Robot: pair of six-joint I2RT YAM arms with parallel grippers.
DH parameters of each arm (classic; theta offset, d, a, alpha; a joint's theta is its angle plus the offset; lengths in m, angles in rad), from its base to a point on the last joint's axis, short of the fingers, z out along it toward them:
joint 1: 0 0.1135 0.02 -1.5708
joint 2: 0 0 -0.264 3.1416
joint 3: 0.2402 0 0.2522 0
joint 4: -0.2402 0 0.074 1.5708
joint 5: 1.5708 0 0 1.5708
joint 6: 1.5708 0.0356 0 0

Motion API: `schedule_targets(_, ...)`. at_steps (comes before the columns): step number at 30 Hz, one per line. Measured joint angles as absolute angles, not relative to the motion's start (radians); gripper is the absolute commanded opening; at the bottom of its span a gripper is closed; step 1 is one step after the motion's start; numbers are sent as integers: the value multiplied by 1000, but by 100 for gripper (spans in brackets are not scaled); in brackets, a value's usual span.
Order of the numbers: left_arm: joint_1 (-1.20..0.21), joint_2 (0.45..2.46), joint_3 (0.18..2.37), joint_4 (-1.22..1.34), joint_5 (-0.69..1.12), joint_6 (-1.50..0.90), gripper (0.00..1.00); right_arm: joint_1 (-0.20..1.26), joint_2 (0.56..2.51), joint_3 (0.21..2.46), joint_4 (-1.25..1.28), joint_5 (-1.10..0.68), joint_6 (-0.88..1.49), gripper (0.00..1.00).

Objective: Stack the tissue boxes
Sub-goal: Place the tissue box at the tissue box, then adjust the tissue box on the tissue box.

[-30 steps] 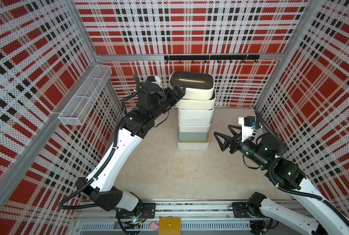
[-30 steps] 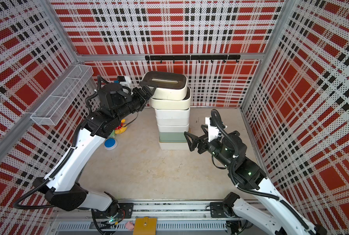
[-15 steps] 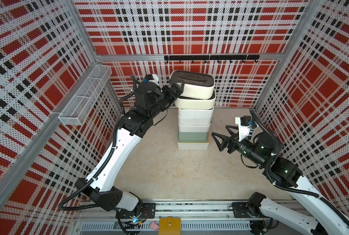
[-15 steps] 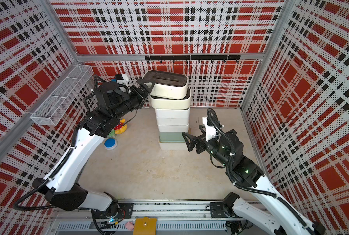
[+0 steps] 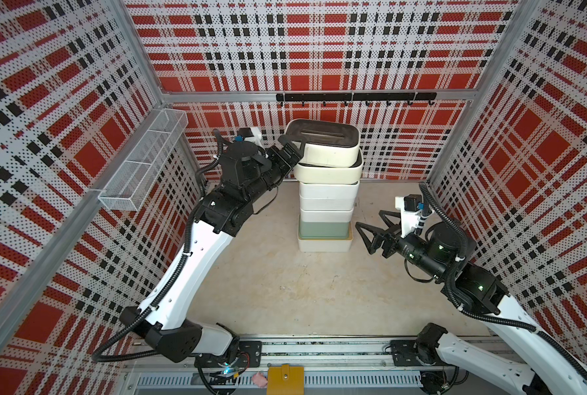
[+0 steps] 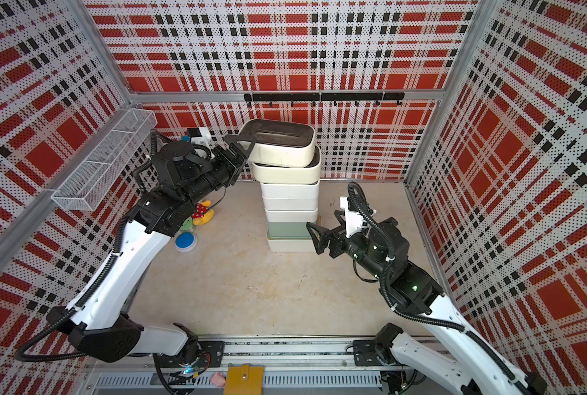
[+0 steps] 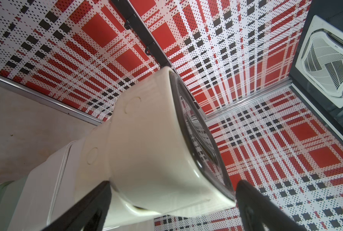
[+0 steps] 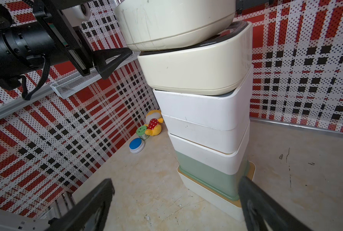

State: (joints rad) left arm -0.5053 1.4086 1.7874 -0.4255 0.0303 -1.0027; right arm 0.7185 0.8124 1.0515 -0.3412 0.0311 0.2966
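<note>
I ease my left tool (image 5: 293, 148) back, jaws wide; the top tissue box (image 5: 333, 154) sits tilted on the stack (image 5: 328, 200). My right tool (image 5: 369, 219), also spread, holds still; squaring remains.

smooth plastic tissue boxes (image 8: 202, 112), top lid (image 5: 322, 131) glossy dark; matt stained table (image 5: 285, 290); wire-mesh metal basket (image 5: 141, 167).

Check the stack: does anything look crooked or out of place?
Yes. The top tissue box sits askew on the box below: tilted and shifted toward the left gripper, whose open fingers straddle its end. The lower boxes look roughly aligned.
</note>
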Motion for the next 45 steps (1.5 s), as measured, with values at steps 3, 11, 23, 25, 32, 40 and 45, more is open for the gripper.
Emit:
schedule_targets(3,-499,1404,1784,-417,33,-1006,99,719,813,1052,-341,31,297,100)
schedule_targets(11,-484,1390,1761,-402,45,-1012,99,719,820,1058,-347,42,296,100)
schedule_targets(23,-419,1273,1689,-408,58,-962,99,631,920,1273,-524,250,310,100)
schedule_targets(25,-394,1248,1684,-414,65,-939,99,553,953,1312,-546,227,335,100)
schedule_targets(32,-248,1269,1728,-422,211,-899,98,308,1082,1425,-579,25,455,100)
schedule_targets(40,-213,1456,1892,-488,324,-825,70,273,1201,1585,-580,-67,501,100)
schedule_targets(45,-213,1503,1908,-508,342,-796,50,273,1249,1632,-563,-119,519,100)
